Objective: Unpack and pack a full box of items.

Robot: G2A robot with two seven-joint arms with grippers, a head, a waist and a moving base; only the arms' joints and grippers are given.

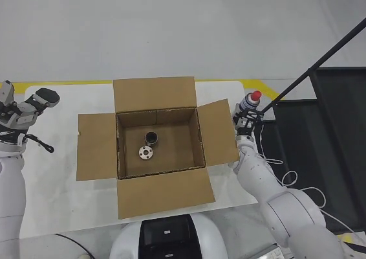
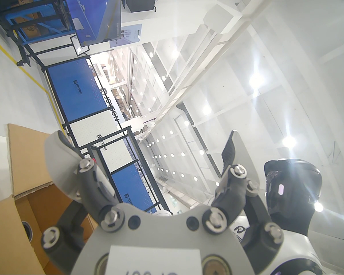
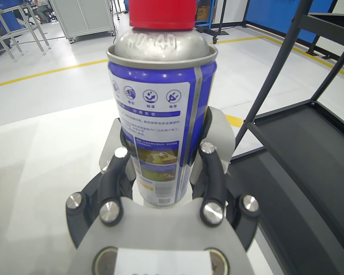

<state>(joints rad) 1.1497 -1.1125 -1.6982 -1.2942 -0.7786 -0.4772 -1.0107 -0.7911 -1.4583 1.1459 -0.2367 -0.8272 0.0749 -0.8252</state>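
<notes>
Inside box (image 1: 157, 118), two parts (image 1: 145, 152); right hand (image 3: 164, 141) tight around one can (image 3: 157, 92); left hand (image 2: 144, 144) spread.

The top camera is looking straight down on the counter (image 1: 60, 194) and open box (image 1: 155, 94). The left wrist camera, close behind the left claw (image 2: 144, 144), is facing the ceiling (image 2: 246, 58), sharing a box flap beside that claw. The right wrist camera is looking level past the right claw (image 3: 166, 133) across the counter

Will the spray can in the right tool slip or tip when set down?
Blue metal spray can with red cap: smooth, round wall, so it may slip in the right tool. Tall and narrow, it could tip once released, then probably roll.
</notes>
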